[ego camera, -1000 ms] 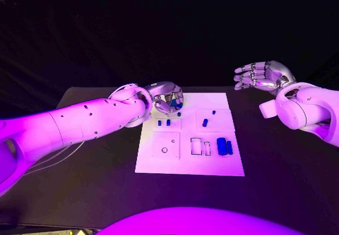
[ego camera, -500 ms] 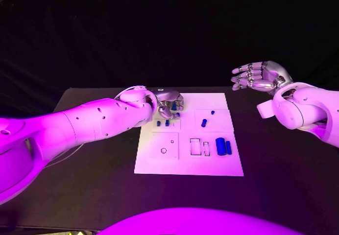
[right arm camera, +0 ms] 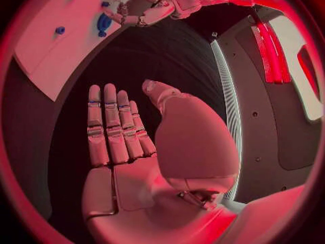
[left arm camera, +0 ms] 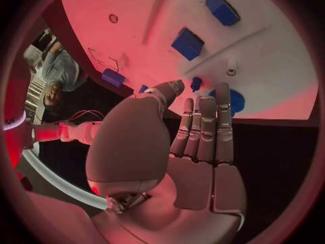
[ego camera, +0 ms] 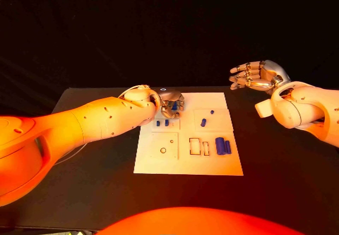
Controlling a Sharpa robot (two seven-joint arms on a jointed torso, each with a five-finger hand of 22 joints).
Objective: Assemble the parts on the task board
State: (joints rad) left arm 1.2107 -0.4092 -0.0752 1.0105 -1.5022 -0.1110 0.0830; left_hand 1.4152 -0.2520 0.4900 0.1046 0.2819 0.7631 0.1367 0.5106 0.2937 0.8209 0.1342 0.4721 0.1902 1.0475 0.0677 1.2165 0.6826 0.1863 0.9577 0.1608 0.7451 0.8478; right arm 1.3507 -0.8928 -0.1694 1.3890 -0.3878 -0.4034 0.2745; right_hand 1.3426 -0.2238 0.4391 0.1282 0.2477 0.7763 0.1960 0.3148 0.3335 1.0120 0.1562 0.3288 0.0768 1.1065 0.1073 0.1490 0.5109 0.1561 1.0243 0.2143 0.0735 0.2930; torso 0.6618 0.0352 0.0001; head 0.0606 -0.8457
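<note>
The board (ego camera: 188, 161) lies flat in the middle of the black counter (ego camera: 282, 161), its long side running from 6 to 12 o'clock.

The left hand (ego camera: 169, 104) is over the board's far left corner, at about 11 o'clock from the board's centre. In the left wrist view its fingers (left arm camera: 203, 126) lie straight and side by side, the thumb apart from them, with nothing between them; a round blue part (left arm camera: 234, 101) sits on the board just past the fingertips, and I cannot tell whether they touch it. Two blue blocks (left arm camera: 187, 43) lie on the board further on.

In the head view two small blue parts (ego camera: 161, 123) stand close together just at 6 o'clock from the left hand. A slanted blue part (ego camera: 203, 122) and a tiny one (ego camera: 210, 111) lie in the far right area of the board. Two longer blue parts (ego camera: 223, 146) lie side by side at about 3 o'clock from the board's centre, beside two outlined slots (ego camera: 195, 146). A small ring outline (ego camera: 163, 150) is at about 7 to 8 o'clock.

The right hand (ego camera: 255, 76) is raised off the board, at about 1 o'clock from it and well apart. Its fingers (right arm camera: 111, 127) are loosely released, holding nothing.
</note>
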